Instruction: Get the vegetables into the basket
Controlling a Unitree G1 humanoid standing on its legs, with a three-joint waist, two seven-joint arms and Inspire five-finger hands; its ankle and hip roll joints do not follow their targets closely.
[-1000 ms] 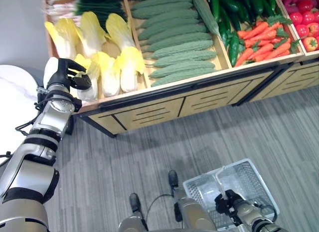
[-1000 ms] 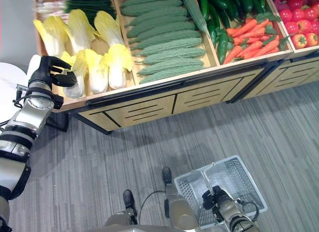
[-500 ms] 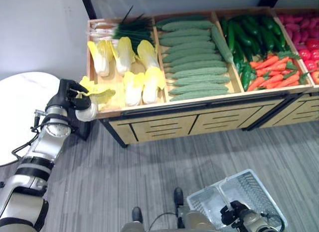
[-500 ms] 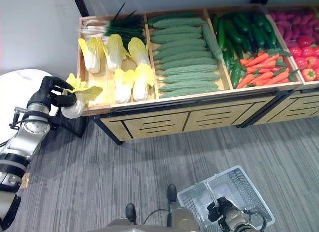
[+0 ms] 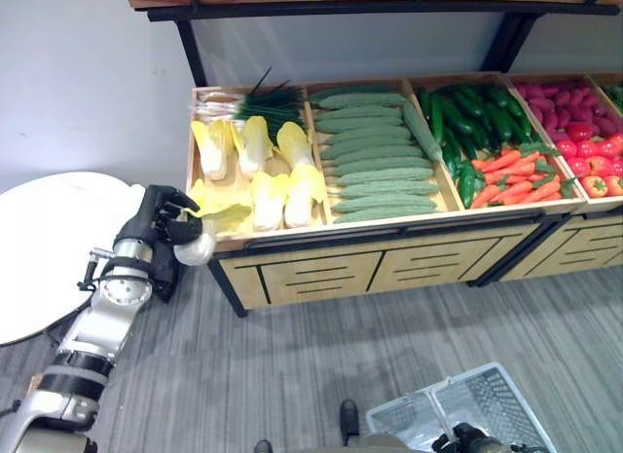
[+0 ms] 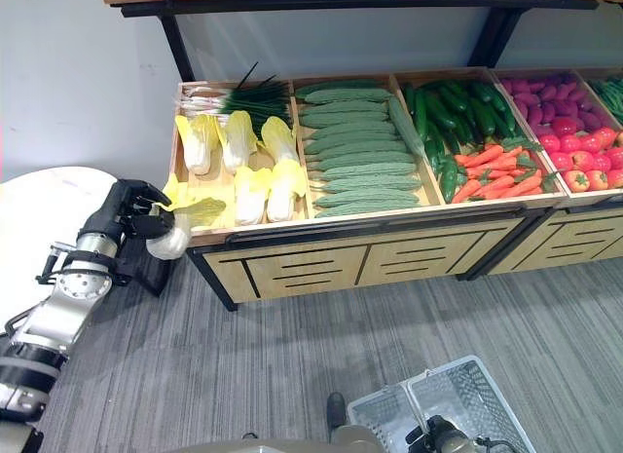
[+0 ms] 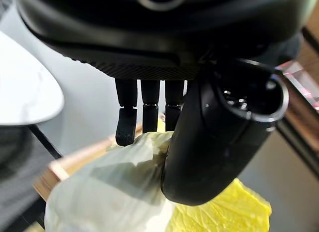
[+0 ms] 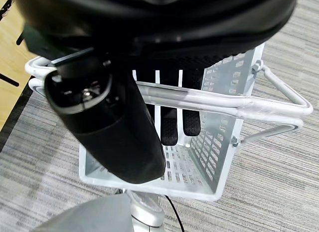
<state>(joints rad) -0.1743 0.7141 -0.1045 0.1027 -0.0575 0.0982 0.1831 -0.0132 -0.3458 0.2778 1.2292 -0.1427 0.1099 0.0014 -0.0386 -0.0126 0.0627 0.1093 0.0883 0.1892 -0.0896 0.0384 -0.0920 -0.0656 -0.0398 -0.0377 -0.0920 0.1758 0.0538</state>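
- Just past the left hand (image 5: 161, 216), off the near-left corner of the wooden display crate (image 5: 321, 229): one napa cabbage (image 5: 209, 229), held out in the air, pale stalk end hanging down, yellow leaves fanning away toward the other cabbages (image 5: 268, 175).
- Gripped where that pale stalk meets the leaves, thumb over one side and fingers (image 7: 142, 110) over the far side, per the left wrist view. Fingertip pinch, not a solid wrap.
- Probably lightish but bulky. Firm and ribbed at the white stalk, so that's the spot to grab; floppy and tear-prone up at the leafy end, so no squeezing there.
- Surface looks smooth, maybe a bit slick, so a wrap around the thick part seems safer than a pinch.
- Way down below and across from that hand: pale grey plastic basket (image 6: 458, 404) on the grey floor, well apart from the cabbage.
- Wrapped round the basket's handle (image 8: 219, 105): right hand (image 8: 124, 112), fingers hooked under the bars.
- Cabbage not in yet. Next bit likely needs a long swing down and over, leaves kept from snagging on the rim.
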